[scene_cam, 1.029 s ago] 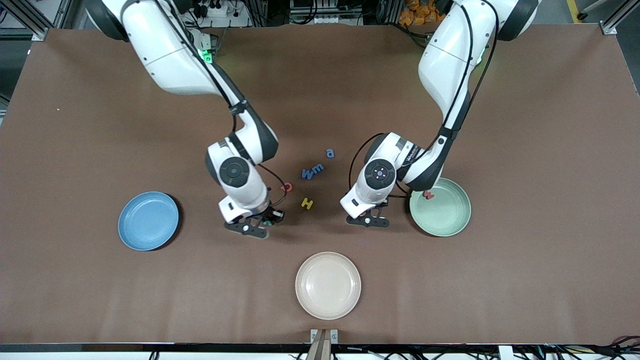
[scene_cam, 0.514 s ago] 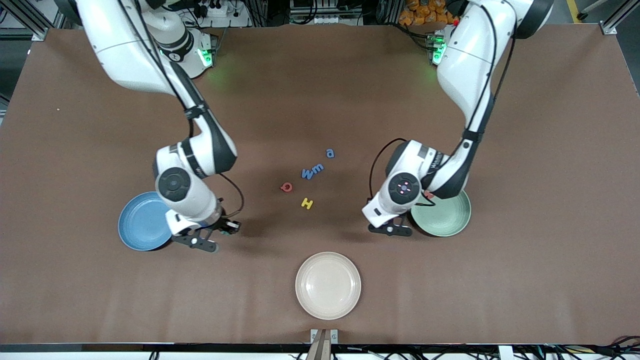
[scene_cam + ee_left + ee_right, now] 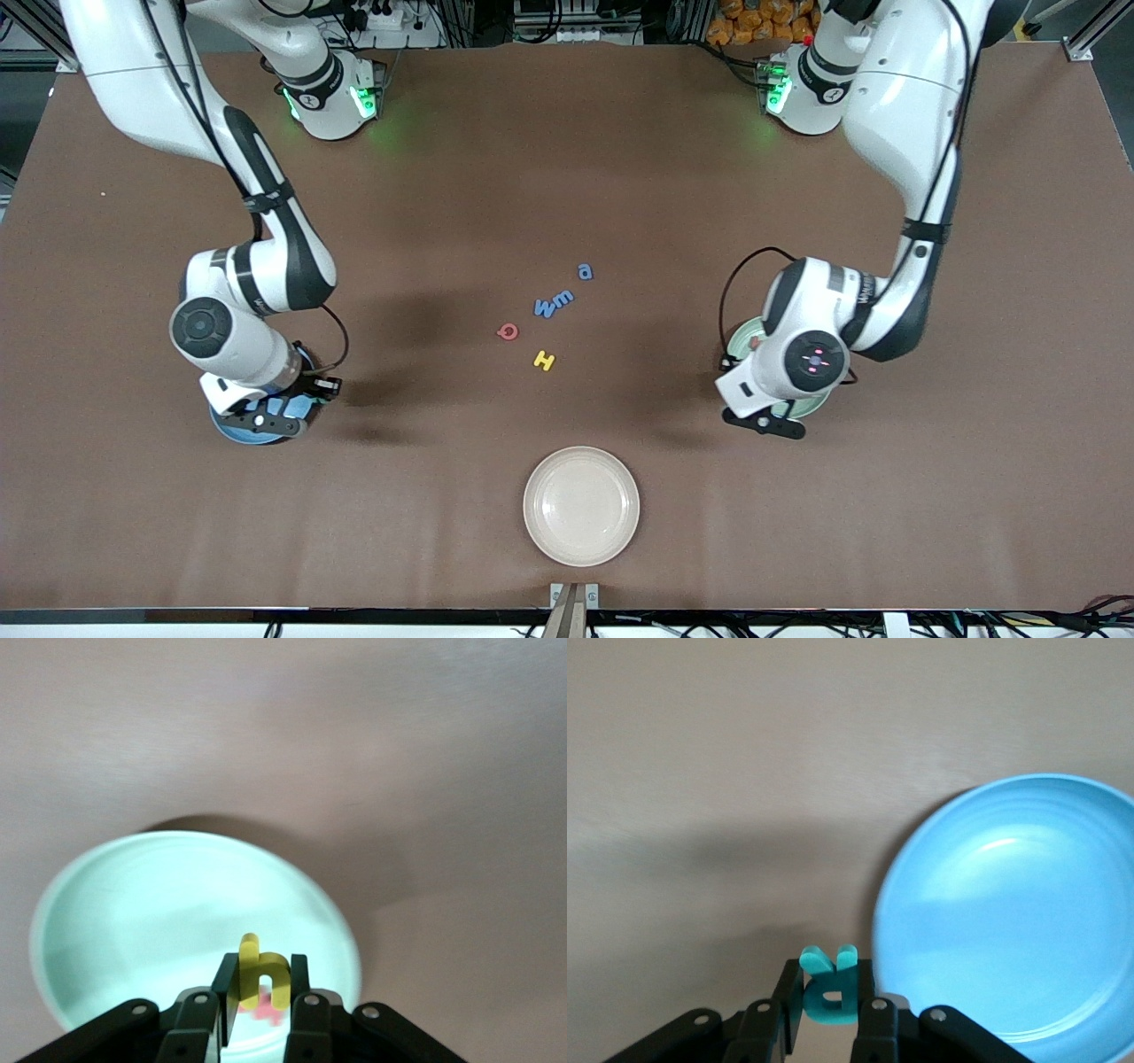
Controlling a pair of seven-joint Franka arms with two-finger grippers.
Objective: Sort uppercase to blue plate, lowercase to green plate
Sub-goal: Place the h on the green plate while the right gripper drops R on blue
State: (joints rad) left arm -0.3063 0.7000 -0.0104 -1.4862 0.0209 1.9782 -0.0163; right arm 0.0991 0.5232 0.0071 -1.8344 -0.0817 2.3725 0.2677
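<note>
Both grippers loaded, at plate rims.
We see left gripper (image 3: 257, 1010) clamping yellow foam lowercase h (image 3: 262, 979) over round mint-green plate (image 3: 133, 904); right gripper (image 3: 830, 1010) clamping teal foam R (image 3: 827, 992) beside sky-blue plate's (image 3: 1028, 904) rim, bare brown tabletop (image 3: 797, 532) around.

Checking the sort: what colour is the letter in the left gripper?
Yellow letter, pinched over the green plate; clearest in the left wrist view.

three plates (image 3: 580, 505), eight foam letters (image 3: 544, 360)
</note>
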